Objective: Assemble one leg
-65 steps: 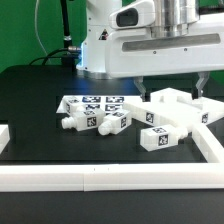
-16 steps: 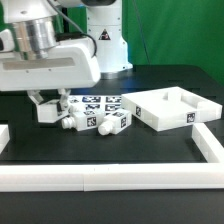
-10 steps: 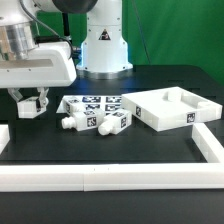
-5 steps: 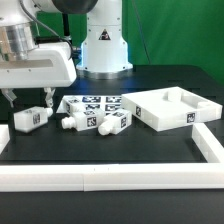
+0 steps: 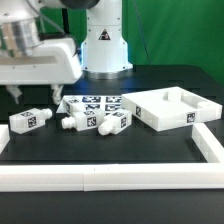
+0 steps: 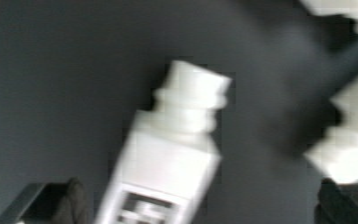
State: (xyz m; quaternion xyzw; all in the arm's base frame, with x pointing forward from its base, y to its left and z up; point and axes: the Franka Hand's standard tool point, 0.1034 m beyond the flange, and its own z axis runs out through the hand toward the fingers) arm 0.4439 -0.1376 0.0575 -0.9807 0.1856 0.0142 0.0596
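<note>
The fingers (image 5: 56, 91) have let go and lifted, spread wide. The leg (image 5: 30, 119) now lies on the bench (image 5: 130, 150), near the marker board (image 5: 95, 101), on the exterior view's left of it, maybe for a better grab

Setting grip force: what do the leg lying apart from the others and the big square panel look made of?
Leg: likely rigid white plastic, matte, with crisp square edges and no gloss. Panel: apparently the same plastic, opaque, dull, with a sharp raised rim.
</note>
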